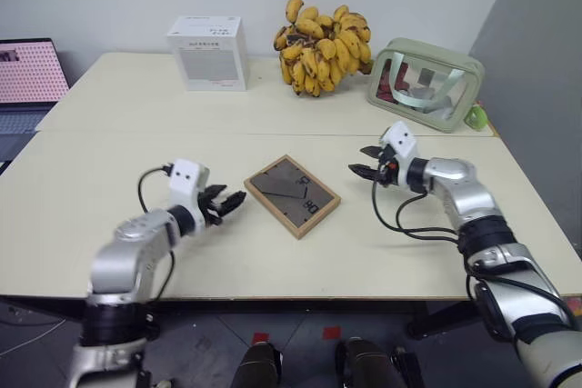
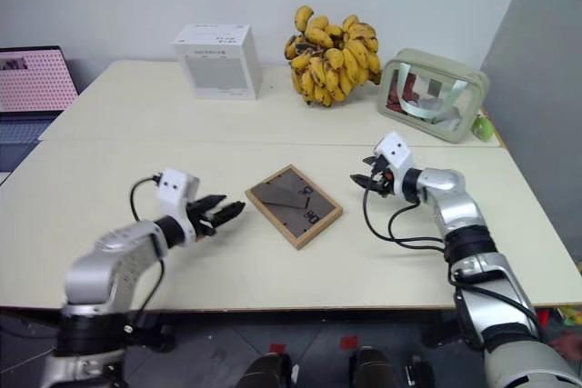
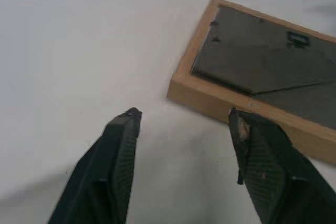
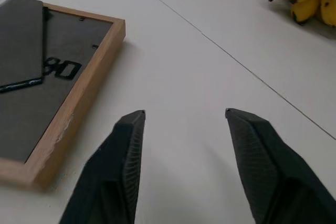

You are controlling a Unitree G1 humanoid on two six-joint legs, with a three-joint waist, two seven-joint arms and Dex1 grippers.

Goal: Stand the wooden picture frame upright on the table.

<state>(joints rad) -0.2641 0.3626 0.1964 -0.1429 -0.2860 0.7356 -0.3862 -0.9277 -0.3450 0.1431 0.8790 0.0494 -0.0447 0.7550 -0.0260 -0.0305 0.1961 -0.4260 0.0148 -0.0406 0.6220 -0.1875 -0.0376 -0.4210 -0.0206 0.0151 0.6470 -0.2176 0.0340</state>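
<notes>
Wooden picture frame (image 1: 292, 194) lies back-up, flat.

Cream table (image 1: 109, 224) with frame (image 1: 292, 194), box (image 1: 208, 52), bananas (image 1: 323, 47), perhaps a pouch (image 1: 426, 84).

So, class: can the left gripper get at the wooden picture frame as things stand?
Probably yes. The left gripper is open beside the wooden picture frame, which lies back-up on the table, with bare tabletop between them.
</notes>
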